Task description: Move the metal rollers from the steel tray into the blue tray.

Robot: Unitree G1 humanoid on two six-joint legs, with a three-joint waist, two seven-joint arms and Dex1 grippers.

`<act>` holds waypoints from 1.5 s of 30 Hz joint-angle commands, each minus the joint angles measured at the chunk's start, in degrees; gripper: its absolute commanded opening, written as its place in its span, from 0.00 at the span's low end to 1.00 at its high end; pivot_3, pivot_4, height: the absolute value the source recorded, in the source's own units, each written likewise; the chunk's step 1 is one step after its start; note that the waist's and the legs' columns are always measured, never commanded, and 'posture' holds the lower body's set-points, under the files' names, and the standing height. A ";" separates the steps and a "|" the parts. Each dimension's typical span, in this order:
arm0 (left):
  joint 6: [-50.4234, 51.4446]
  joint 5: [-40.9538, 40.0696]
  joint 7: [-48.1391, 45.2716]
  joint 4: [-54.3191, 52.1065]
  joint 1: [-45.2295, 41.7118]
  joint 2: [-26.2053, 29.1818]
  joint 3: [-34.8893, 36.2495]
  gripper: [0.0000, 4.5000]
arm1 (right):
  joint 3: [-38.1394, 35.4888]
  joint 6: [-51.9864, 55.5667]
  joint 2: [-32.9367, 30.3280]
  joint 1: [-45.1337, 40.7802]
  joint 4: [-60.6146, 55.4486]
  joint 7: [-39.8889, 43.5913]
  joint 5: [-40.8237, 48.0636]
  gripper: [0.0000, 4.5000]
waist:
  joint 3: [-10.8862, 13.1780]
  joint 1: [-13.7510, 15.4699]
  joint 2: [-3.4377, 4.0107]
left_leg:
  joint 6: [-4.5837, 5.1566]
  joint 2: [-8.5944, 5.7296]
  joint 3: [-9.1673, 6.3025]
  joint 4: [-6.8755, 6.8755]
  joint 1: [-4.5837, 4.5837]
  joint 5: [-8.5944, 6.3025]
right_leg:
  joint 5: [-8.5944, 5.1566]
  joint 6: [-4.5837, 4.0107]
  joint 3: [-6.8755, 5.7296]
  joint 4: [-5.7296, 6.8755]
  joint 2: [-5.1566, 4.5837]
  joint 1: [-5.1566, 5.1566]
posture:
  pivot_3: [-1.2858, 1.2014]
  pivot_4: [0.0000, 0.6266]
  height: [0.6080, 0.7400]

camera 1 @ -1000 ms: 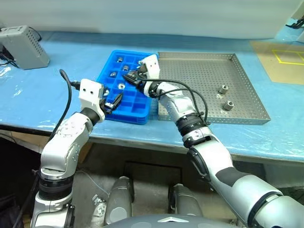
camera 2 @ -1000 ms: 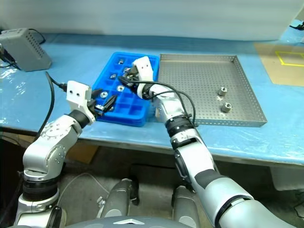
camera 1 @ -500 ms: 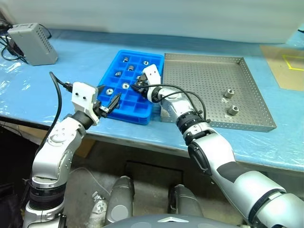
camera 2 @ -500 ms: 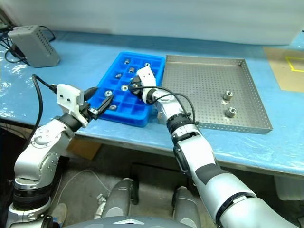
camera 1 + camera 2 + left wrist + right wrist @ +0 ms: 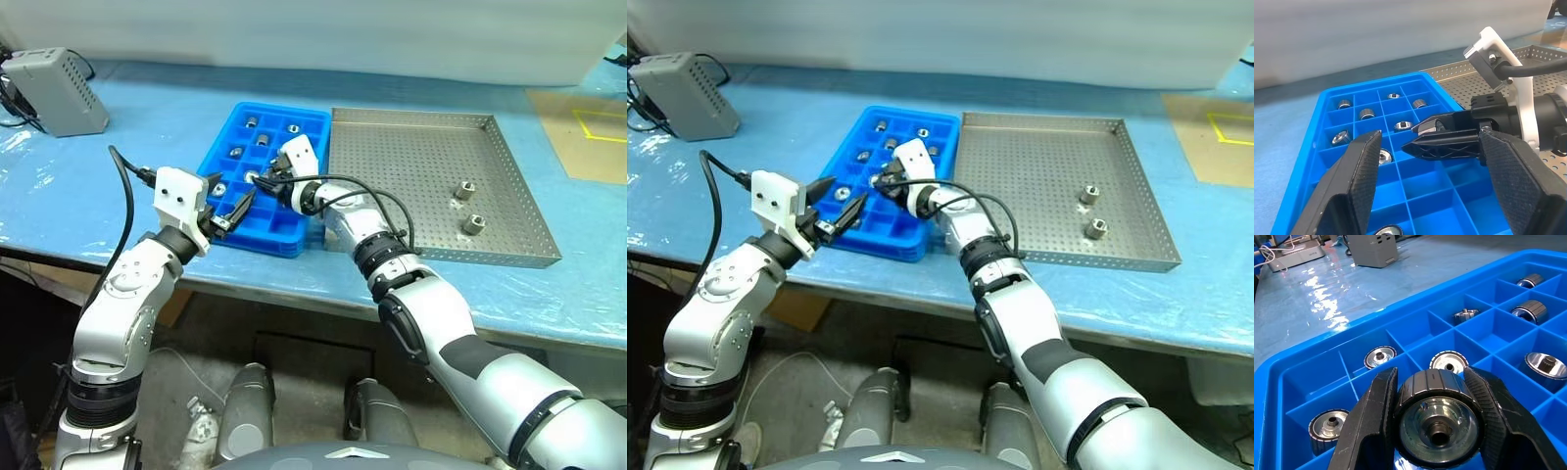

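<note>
The right claw [image 5: 1436,431] clamps a small grey metal roller [image 5: 1436,423] above the bright blue compartmented plastic tray [image 5: 257,227], its bore axis lying level along the fingers; the left claw [image 5: 1432,191] gapes wide.

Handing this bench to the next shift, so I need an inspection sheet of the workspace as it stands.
Surface: table under blue sheeting.
Job's things: two metal rollers in the steel tray; several sit in blue tray compartments.
Clutter: grey box at the far left corner.
Grippers: right gripper shut on a roller above the blue tray; left gripper open, empty.
Cables: black cable at the left wrist.
Surroundings: brown board with yellow lines.
</note>
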 commanded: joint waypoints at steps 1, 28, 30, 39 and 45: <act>-1.11 0.02 0.55 -2.18 0.08 -0.11 0.78 0.76 | -0.72 -1.69 0.91 -2.14 0.29 0.21 0.23 0.54 | 0.07 -0.32 -0.35 | 0.02 -0.14 -0.03 0.12 0.08 -0.04 | 0.59 -0.46 0.15 -0.35 -0.21 -0.65 | 0.60 0.24 1.00; -13.60 7.58 1.01 22.04 -15.42 -7.96 -7.90 0.76 | -9.75 -3.17 -15.41 4.63 -9.34 -14.25 0.87 0.89 | 0.22 -1.10 -0.53 | -2.31 0.28 -0.94 1.41 1.77 -2.08 | 2.01 -0.88 0.70 -0.09 0.69 -1.27 | 0.48 0.24 1.00; -16.72 8.57 -0.37 26.87 -18.10 -9.15 -9.08 0.76 | -10.33 -0.41 -17.93 8.22 -15.23 -16.28 0.57 0.89 | 0.22 -1.88 -0.54 | -2.30 0.29 -0.94 1.45 1.68 -2.09 | 2.01 -0.89 0.72 -0.12 0.74 -1.32 | 0.45 0.24 1.00; -27.43 6.84 -12.07 49.52 -28.79 -16.22 -10.17 0.76 | -10.93 20.12 -26.04 27.12 -45.66 -15.74 2.25 0.89 | 0.20 -5.99 -0.59 | -2.08 0.18 -0.84 1.72 1.66 -2.24 | 2.04 -0.84 1.00 -0.21 0.87 -1.24 | 0.37 0.24 1.00; -31.70 7.18 -15.85 55.35 -31.84 -18.89 -10.85 0.76 | -13.02 30.46 -29.50 33.41 -55.08 -15.31 3.80 0.89 | 0.25 -8.79 -0.68 | -2.24 0.20 -0.88 2.05 2.23 -2.62 | 3.69 0.06 1.43 -1.74 1.11 -1.35 | 0.34 0.24 1.00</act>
